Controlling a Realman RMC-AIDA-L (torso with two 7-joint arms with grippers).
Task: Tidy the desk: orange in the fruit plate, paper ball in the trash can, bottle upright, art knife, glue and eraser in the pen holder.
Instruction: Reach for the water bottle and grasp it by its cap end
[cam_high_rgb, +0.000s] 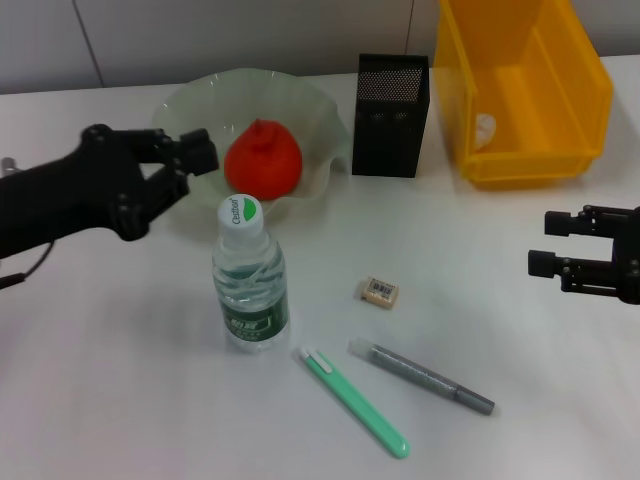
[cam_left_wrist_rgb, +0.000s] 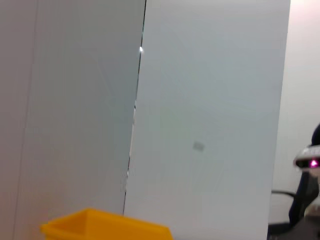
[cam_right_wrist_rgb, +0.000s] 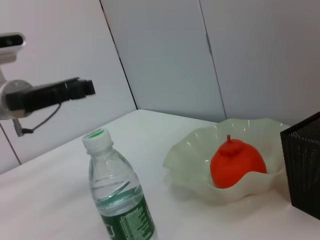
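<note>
The orange (cam_high_rgb: 262, 158) (cam_right_wrist_rgb: 237, 162) lies in the pale green fruit plate (cam_high_rgb: 322, 118) (cam_right_wrist_rgb: 187, 160). In front of the plate the bottle (cam_high_rgb: 250, 290) (cam_right_wrist_rgb: 122, 200) stands upright. My left gripper (cam_high_rgb: 200, 152) (cam_right_wrist_rgb: 82, 89) hovers at the plate's left rim, above and left of the bottle cap, holding nothing. The eraser (cam_high_rgb: 379, 291), a green art knife (cam_high_rgb: 355, 403) and a grey glue pen (cam_high_rgb: 420, 376) lie on the table. The black mesh pen holder (cam_high_rgb: 392, 100) (cam_right_wrist_rgb: 302, 165) stands beside the yellow trash can (cam_high_rgb: 520, 90) (cam_left_wrist_rgb: 107, 227), with the paper ball (cam_high_rgb: 485, 127) inside it. My right gripper (cam_high_rgb: 540, 243) is open at the right edge.
The white table (cam_high_rgb: 120, 350) carries everything. A grey panelled wall runs behind it. The knife and glue pen lie side by side near the front edge, right of the bottle.
</note>
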